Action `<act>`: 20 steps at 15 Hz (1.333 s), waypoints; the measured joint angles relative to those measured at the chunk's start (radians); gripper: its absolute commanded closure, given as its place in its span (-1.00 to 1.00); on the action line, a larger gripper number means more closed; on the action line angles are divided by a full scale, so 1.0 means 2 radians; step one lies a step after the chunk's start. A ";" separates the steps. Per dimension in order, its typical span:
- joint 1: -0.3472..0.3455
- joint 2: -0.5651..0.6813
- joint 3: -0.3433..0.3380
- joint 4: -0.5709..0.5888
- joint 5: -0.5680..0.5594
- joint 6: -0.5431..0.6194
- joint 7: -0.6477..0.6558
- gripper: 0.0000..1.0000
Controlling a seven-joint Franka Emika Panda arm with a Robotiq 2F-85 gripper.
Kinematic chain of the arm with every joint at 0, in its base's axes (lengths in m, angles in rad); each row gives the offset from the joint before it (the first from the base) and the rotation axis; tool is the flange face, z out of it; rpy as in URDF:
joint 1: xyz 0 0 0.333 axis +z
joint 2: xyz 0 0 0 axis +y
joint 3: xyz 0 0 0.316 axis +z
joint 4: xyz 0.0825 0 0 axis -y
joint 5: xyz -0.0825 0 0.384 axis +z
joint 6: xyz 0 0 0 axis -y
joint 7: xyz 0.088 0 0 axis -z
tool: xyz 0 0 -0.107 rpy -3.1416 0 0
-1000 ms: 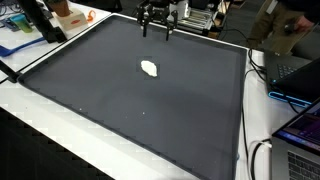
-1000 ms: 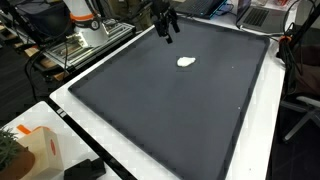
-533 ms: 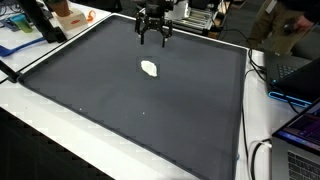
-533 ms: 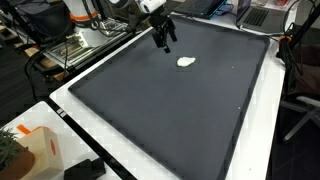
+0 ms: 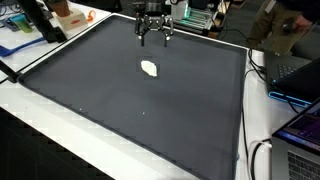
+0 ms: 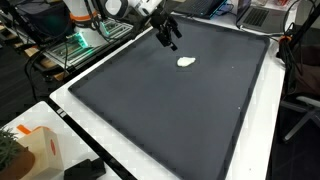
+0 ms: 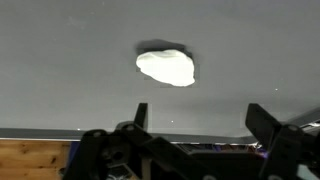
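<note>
Since a second ago the jaws have tipped and come down a little toward the mat (image 5: 120, 110), closing some of the gap to the white lump (image 5: 150, 68). The lump itself has not shifted. The jaws stand spread as wide as they go, with nothing between them.

In both exterior views the lump (image 6: 186, 62) lies ahead of and below the jaws, apart from them, alone on the dark mat that covers the table (image 5: 50, 125). In the wrist view the lump (image 7: 166, 67) sits beyond the fingertips (image 7: 135, 112), roughly within the span between them but nearer one than the other.

It looks small, light and soft, an uneven rounded blob lying low on the mat. What it is made of I cannot tell. It would likely squash or smear under a hard squeeze. The best hold seems to be across its shorter width, fingertips brought right down to the mat on either side, with gentle pressure.
</note>
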 measured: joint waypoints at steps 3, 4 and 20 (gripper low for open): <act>-0.009 0.020 -0.011 0.000 -0.030 0.036 -0.023 -1.00; -0.009 0.026 -0.015 0.000 -0.034 0.041 -0.034 -1.00; 0.004 0.073 -0.030 0.017 -0.022 0.076 -0.098 -1.00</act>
